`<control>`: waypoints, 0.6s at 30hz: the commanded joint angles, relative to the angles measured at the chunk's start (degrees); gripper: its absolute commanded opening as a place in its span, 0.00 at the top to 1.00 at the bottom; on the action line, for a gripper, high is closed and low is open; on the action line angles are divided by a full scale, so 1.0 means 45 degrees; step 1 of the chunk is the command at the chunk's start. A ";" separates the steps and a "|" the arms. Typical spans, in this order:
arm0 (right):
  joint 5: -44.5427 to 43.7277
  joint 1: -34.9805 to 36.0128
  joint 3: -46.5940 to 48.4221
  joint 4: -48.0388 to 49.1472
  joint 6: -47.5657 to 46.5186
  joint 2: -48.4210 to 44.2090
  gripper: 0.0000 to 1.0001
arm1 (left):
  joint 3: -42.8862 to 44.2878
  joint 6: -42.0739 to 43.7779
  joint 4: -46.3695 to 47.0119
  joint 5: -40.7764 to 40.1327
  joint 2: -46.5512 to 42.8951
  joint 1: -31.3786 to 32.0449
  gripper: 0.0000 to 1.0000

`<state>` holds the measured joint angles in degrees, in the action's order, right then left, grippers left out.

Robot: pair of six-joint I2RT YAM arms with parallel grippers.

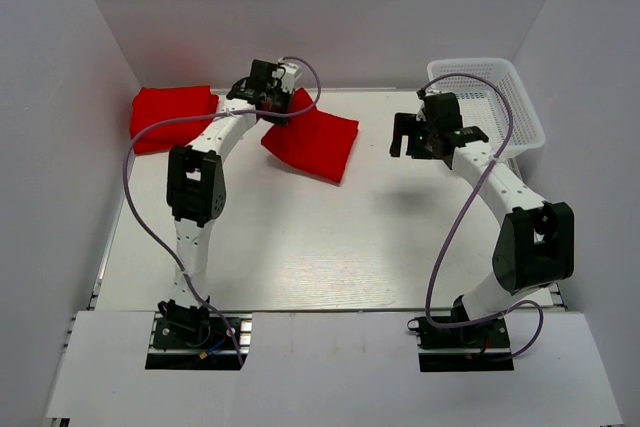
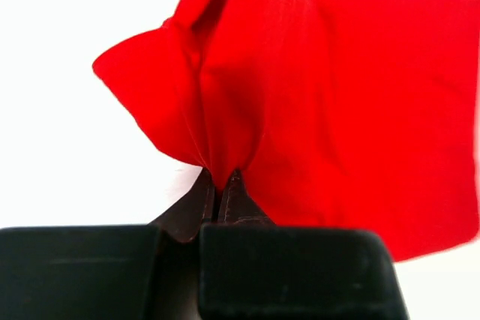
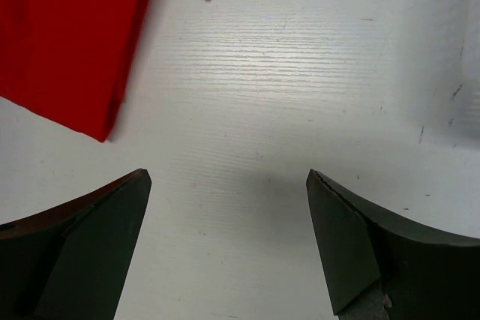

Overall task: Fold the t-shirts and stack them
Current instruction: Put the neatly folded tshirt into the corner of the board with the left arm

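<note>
A folded red t-shirt lies at the table's back left. A second folded red t-shirt lies slanted near the back middle. My left gripper is shut on that second shirt's far left corner, and the pinched cloth bunches up from between its fingers. My right gripper is open and empty above bare table to the right of that shirt. The shirt's corner shows at the top left of the right wrist view, apart from the fingers.
A white plastic mesh basket stands at the back right corner, just behind my right arm. White walls close in the table on the left, back and right.
</note>
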<state>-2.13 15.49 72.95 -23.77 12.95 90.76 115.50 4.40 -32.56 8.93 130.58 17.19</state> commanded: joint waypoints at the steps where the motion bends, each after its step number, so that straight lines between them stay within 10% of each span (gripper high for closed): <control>1: -0.0424 0.0016 -0.0136 0.0438 -0.0085 -0.0598 0.10 | 0.0991 0.1595 -0.0850 -0.0285 -0.1558 -0.0265 1.00; 18: -0.0757 0.0015 -0.0176 0.0341 0.0227 -0.0560 0.10 | 0.4292 0.2615 -0.2453 -0.1165 -0.1812 -0.2316 1.00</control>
<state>-4.51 15.49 72.20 -23.46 13.19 89.49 130.89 15.18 -43.55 4.32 128.55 8.10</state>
